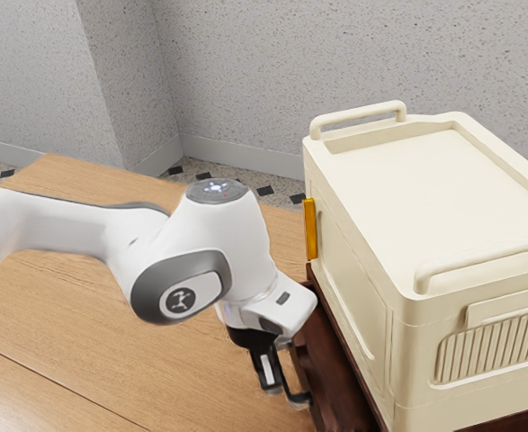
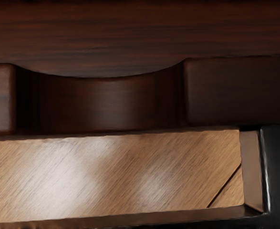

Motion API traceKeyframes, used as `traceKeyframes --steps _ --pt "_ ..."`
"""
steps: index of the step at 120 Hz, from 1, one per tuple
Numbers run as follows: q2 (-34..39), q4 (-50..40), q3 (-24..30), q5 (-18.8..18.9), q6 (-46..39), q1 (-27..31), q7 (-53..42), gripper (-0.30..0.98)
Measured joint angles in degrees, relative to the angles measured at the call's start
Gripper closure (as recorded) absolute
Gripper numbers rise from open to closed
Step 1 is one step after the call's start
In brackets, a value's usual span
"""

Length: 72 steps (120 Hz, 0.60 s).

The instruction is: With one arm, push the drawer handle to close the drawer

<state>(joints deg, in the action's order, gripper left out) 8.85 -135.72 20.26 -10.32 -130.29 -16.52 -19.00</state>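
Drawer [image 1: 334, 382], dark wood, juts past cream box's [image 1: 443, 189] lower edge; gripper [image 1: 270, 371] at black handle [image 1: 298, 398], cannot tell if open or closed.

A pale wooden table [image 1: 84, 355] with a dark reddish-brown drawer unit [image 1: 325, 364] on it.
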Motion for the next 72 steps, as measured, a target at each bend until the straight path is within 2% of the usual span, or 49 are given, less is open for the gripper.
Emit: traceKeyframes --steps 48,61,72 --pt "-6.9 8.11 2.35 0.42 -3.68 -0.37 0.0 0.79" --pt "-6.31 7.45 2.34 0.34 -3.82 -0.61 0.07 0.79" --pt "-2.85 6.08 2.13 0.14 -1.1 0.32 0.7 0.79"
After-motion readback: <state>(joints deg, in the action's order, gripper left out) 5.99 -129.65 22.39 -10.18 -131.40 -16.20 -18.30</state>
